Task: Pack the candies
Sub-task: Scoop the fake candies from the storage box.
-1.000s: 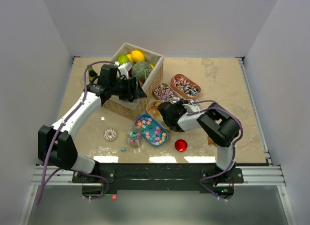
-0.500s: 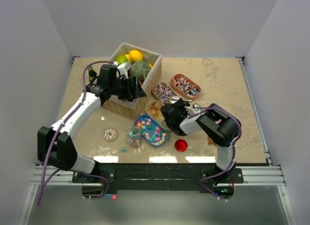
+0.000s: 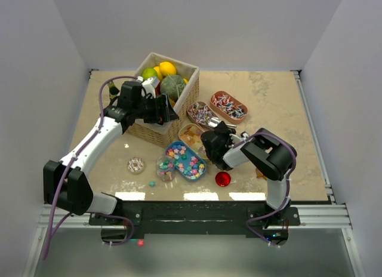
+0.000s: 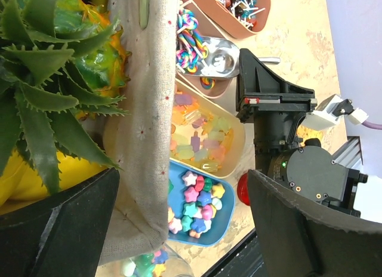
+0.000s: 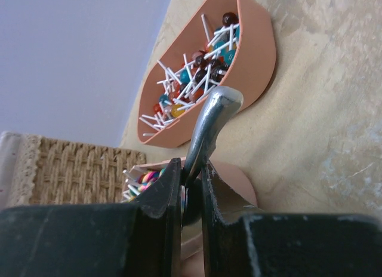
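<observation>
Left jaws gape over one basket (image 3: 188, 98); right jaws clench one scoop (image 5: 209, 119); four candy trays (image 5: 259, 56).

I'd say this is a robotics lab test cell rather than a home or a shop. Plain white panel walls (image 3: 197, 26) box in a marbled beige surface (image 3: 268, 98) on three sides. Along its near edge, an aluminium rail (image 3: 322, 216) carries the bases of two black-and-white arms (image 3: 89, 147), and a purple cable (image 3: 51, 229) trails from the left one. The goods look like staged props: a wicker basket (image 3: 156, 134) of fruit (image 3: 168, 68) right at the left end effector (image 3: 167, 110), and small oval trays (image 3: 212, 99) of candies (image 3: 187, 159) set close around the right end effector (image 3: 219, 134).
</observation>
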Robot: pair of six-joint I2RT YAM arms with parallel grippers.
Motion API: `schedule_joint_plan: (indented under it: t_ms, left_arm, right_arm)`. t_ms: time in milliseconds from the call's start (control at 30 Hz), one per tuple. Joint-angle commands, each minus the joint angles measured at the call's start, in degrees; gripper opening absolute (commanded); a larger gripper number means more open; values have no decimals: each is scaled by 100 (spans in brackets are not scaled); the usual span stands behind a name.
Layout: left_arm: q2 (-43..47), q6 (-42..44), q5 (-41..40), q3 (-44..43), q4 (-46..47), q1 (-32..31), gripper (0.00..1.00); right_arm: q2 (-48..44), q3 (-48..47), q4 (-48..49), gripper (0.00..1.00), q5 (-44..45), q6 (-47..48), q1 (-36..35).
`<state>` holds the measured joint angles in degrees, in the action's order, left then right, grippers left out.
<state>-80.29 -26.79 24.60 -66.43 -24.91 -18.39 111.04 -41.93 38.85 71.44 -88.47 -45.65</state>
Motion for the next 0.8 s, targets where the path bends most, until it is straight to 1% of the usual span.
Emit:
schedule_joint_plan:
  t_ms: [0,200,500,600,767]
  left_arm:
    - [102,-19,-52,157,-155,29,94]
    - [-39,-81,-61,113,-181,29,94]
    - [-171,-143,-131,-36,-243,29,94]
    - [-215,-178,-105,-80,-260,29,93]
    - [-259,-213,-192,-107,-252,29,93]
  right_arm:
    - [462,405,113,0,-1563,-654,-313]
    - [541,405,202,0,-1651,-918,-322]
    - [366,265,-140,0,-1475,-953,-260]
    - [155,229,-421,0,-1326,-787,-269]
    - [-143,422,-124,0,-1290,-453,-164]
